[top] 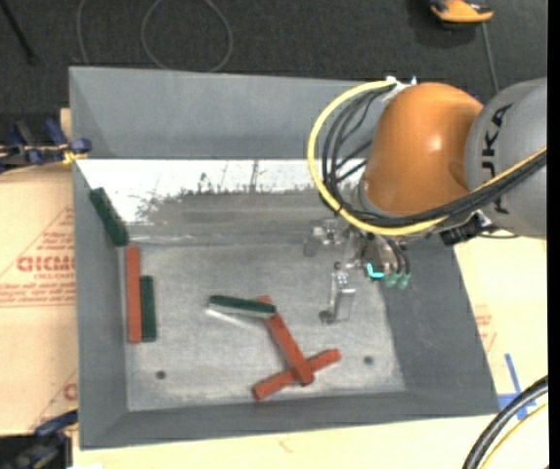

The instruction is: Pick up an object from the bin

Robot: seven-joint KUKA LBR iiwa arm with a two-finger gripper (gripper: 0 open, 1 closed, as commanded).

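My gripper (332, 311) hangs low over the bin floor, right of centre, with bare floor directly under it. The nearest thing is a dark green stick (242, 306) with a pale edge, lying flat just to its left. Below it, a red stick (289, 350) runs diagonally down to the right and crosses a second red stick (299, 373) near the bin's front. None of the three touches the gripper.
Along the left side lie a long red stick (133, 294) and a short green stick (148, 307) side by side. A dark green stick (108, 216) leans at the back left wall. The arm's orange cover and cables overhang the right rear of the bin.
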